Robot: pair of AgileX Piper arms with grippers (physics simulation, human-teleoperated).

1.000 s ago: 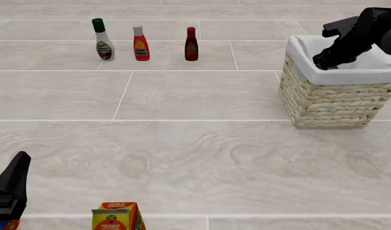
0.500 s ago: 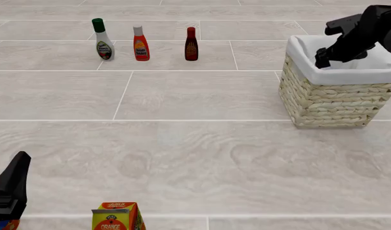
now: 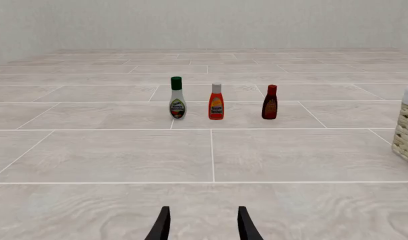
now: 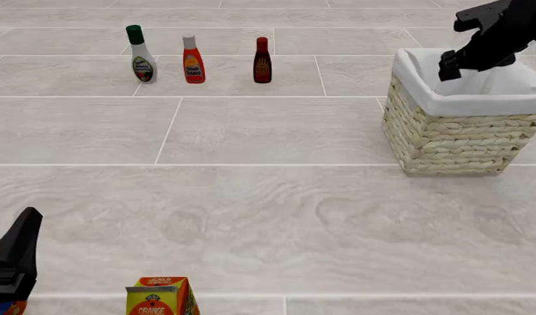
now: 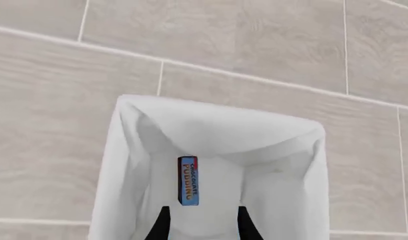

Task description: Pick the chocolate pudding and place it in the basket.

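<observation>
Right pincer (image 4: 449, 65) risen above basket (image 4: 452, 141), chocolate pudding (image 5: 188, 180) inside

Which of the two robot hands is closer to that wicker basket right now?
The right. The right gripper hangs just above the basket, while the left gripper sits far off at the table's near left corner.

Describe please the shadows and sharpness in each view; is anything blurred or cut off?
Front view: flat, even light, sharp; the orange juice carton is cropped below. Left wrist view: crisp, no glare. Right wrist view: soft shading inside the basket; the chocolate pudding lettering is readable.
</observation>
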